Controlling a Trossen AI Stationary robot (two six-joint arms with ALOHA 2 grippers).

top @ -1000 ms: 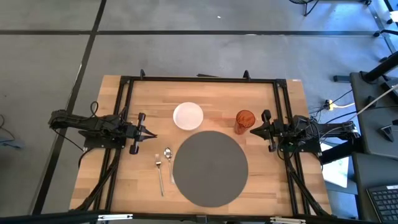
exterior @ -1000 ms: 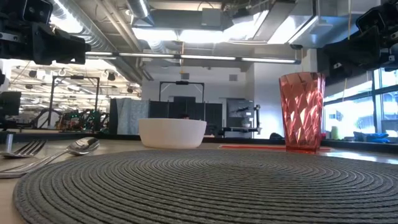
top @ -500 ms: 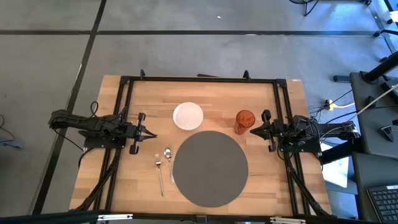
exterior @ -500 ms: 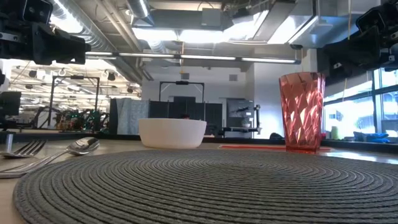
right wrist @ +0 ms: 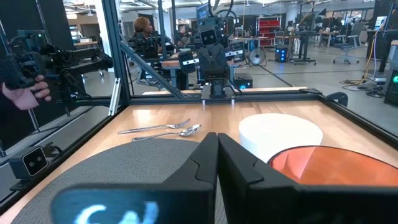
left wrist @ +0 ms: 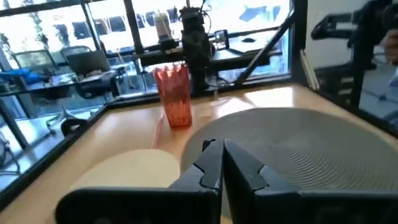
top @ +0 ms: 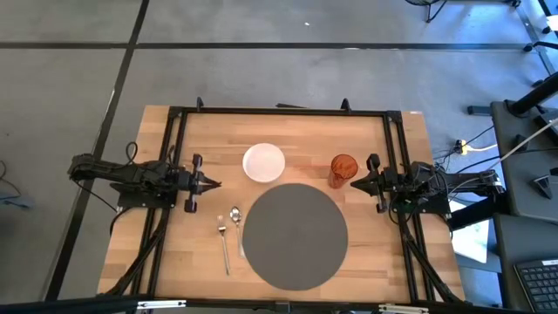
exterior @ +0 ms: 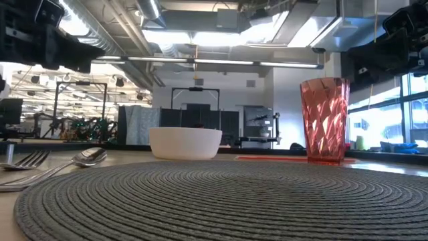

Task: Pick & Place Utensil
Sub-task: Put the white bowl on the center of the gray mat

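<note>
Fork (top: 223, 243) and spoon (top: 236, 225) are lying side by side, thin and silvery, just off the left gripper (top: 214, 183) fingertips, untouched. Left fingers are pressing together on nothing; right gripper (top: 352, 183) likewise, well apart from them.

Fork (top: 223, 243): we are seeing a metal fork lying flat on the wood, tines toward the table's far edge, left of the spoon.
Spoon (top: 236, 224): we are seeing a metal spoon lying flat just beside the fork, bowl at the far end, unheld.
</note>
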